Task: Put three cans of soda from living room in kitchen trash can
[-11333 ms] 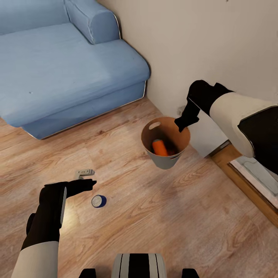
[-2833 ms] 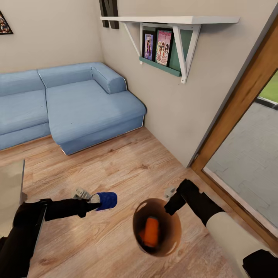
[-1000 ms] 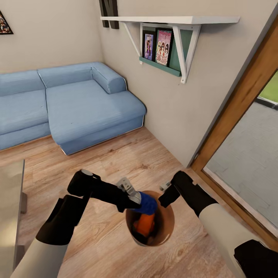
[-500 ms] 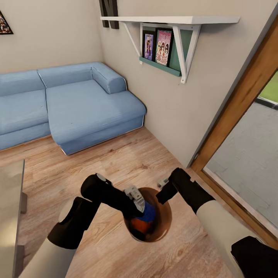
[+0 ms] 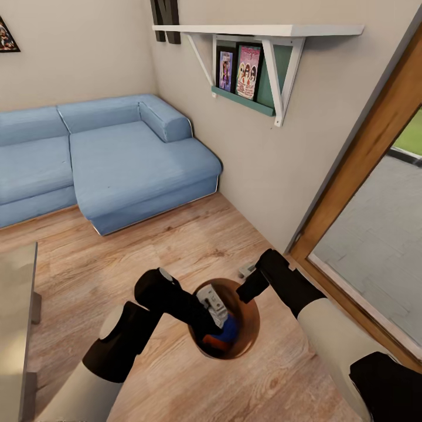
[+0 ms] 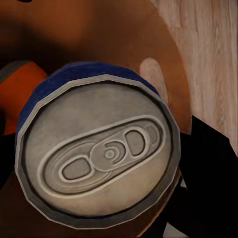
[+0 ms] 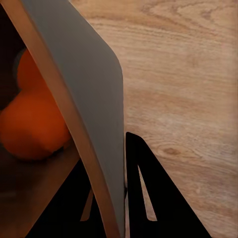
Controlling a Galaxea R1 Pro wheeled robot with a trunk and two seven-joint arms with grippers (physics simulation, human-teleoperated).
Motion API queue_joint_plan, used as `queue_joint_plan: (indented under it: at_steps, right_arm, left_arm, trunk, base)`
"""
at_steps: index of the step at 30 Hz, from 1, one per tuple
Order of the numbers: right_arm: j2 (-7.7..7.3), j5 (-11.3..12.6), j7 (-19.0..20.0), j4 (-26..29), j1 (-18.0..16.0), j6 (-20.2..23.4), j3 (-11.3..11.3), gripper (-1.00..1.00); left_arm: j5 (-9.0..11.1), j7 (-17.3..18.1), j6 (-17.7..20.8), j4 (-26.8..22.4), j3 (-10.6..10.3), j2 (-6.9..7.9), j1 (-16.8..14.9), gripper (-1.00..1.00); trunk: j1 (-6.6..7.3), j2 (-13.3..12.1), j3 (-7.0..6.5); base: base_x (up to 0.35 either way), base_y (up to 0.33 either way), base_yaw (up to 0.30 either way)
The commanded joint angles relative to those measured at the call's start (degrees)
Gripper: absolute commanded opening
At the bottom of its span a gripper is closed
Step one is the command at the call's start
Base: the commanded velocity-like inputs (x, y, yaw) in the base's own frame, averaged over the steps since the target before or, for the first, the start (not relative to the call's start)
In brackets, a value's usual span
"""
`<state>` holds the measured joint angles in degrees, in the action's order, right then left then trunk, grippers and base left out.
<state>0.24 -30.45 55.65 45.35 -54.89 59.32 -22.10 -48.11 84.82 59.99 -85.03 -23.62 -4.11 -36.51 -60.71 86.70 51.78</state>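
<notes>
My right gripper (image 5: 245, 292) holds the tash can (image 5: 251, 319) above the wooden floor, shut on its rim. In the right wrist view the gripper (image 7: 111, 198) has one finger on each side of the pale grey wall (image 7: 94, 99). My left gripper (image 5: 220, 322) reaches down inside the brown bin, shut on a blue can of soda (image 5: 230, 330). That can's silvery top (image 6: 99, 153) fills the left wrist view. An orange can (image 5: 212, 344) lies at the bottom beneath it, also seen as orange can (image 6: 20, 94) and orange can (image 7: 34, 124). The oval handle slot (image 6: 153, 74) shows beside the blue can.
A blue sofa (image 5: 117, 158) stands along the far wall. A white wall shelf with books (image 5: 258, 58) hangs above. A wooden door frame (image 5: 351, 176) with glass is at the right, and a table edge (image 5: 17, 281) at the left. Wooden floor (image 5: 176, 246) lies between.
My left gripper has carried the blue can from beside the bin, over its rim and down inside. The right arm and the bin have shifted slightly up.
</notes>
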Motion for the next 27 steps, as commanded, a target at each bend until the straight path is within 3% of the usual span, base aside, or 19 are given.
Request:
queue_joint_plan:
  at_steps: [1, 10, 27]
  right_arm:
    - [0.01, 1.27, 0.26, 0.0, -0.02, 0.68, 0.03, -1.0]
    - [0.0, 1.27, 0.27, 0.0, -0.04, 0.68, 0.04, -1.0]
    - [0.53, 1.27, 0.29, 0.0, -0.1, 0.68, 0.04, -1.0]
  left_arm:
    - [0.1, -1.19, 0.01, 0.44, -0.11, -0.01, 0.01, -1.0]
    - [0.12, -7.06, 0.01, 2.18, -1.36, -0.05, 0.19, -1.0]
    - [0.19, -9.95, 0.01, 5.43, -2.52, -0.26, 0.21, -1.0]
  trunk:
    - [0.0, 0.0, 0.0]
    - [0.0, 0.0, 0.0]
    - [0.0, 0.0, 0.0]
  base:
    - [0.0, 0.0, 0.0]
    - [0.0, 0.0, 0.0]
    - [0.0, 0.0, 0.0]
